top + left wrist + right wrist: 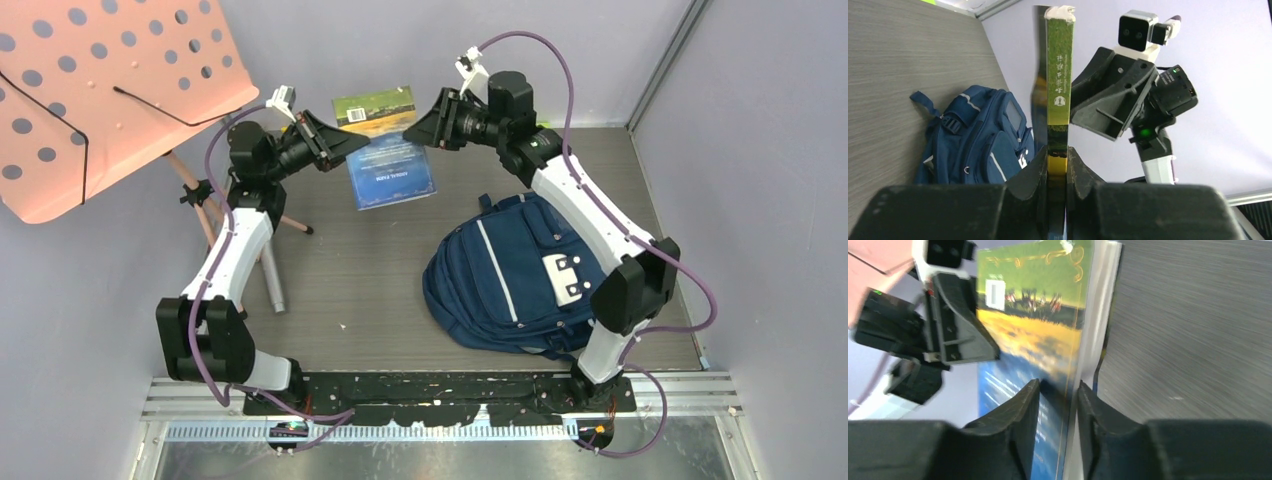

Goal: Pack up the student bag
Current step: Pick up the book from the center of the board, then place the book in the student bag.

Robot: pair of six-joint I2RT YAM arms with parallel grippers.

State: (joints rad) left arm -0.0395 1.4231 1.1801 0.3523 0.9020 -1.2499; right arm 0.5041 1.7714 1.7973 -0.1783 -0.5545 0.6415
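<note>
A: Student bag [520,275] first. Where?
B: On tabletop [380,280], right half, just beside right arm's base, partly hidden by that arm's elbow. Well apart from book [385,150].
A: Look?
B: Navy fabric, soft, slumped. Flat on its back, front pocket up. White stripe trim, white buckle patch, carry loop at far end. No open mouth visible from above.
A: Jaws?
B: Left jaws clenched on book's spine edge, narrow bite. Right jaws astride opposite edge; gripping or slack, cannot tell.
A: Risks?
B: Judged only. Thin one-sided hold, so likely to pivot or slip on early release from right. Bent cover possible under opposed pulls. With bag apparently shut, nowhere for book to go; would only shove fabric about. Pink music stand [110,90] close by left elbow; possible snag on wide swing.
</note>
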